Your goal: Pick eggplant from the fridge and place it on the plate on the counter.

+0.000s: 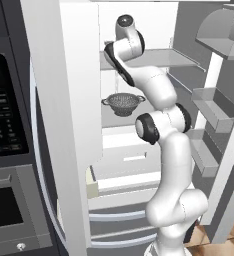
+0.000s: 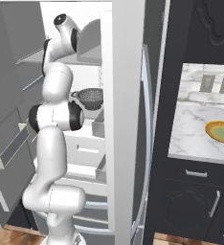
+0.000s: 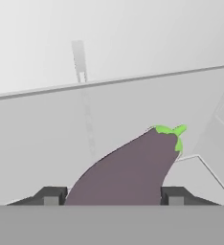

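Your gripper (image 3: 113, 196) is clamping the eggplant (image 3: 128, 172) between both fingers inside the fridge (image 1: 69, 100), its green stem pointing toward two o'clock.

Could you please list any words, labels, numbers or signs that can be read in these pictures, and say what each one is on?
None can be read.
Oven panel: a blue glowing display cut off by the frame's edge and rows of pale button labels, all too blurred to read.
Fridge, colander, eggplant, plate and counter: no writing.
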### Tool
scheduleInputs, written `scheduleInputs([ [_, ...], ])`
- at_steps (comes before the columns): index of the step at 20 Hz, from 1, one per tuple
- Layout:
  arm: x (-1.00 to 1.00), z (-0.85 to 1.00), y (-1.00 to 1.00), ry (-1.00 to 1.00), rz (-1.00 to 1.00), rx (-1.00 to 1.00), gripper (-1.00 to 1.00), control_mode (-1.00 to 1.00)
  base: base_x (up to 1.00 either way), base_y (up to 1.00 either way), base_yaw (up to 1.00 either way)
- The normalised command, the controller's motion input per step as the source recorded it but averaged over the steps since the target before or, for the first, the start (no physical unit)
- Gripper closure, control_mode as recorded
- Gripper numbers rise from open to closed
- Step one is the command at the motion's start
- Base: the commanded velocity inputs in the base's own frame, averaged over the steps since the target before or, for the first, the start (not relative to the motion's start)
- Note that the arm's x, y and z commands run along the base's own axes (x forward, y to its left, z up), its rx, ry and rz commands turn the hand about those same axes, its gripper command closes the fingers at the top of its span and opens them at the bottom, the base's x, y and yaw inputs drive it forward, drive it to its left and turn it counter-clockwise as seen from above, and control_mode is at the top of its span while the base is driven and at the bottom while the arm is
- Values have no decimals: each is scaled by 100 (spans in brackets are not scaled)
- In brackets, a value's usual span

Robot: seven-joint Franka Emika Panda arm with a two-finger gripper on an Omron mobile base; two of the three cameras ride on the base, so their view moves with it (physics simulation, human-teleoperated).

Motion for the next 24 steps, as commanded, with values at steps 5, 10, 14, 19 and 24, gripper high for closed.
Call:
scheduleInputs([
  [5,-42,2,0,0,10,0,100,-100,0,0,0],
  [10,-53,-2,-1,0,15,0,100,-100,0,0,0],
  [14,-30,-24,-10,-1,17,0,100,-100,0,0,0],
  [19,-12,-36,-3,-2,15,0,100,-100,0,0,0],
  [24,-65,-7,0,-4,11,0,100,-100,0,0,0],
])
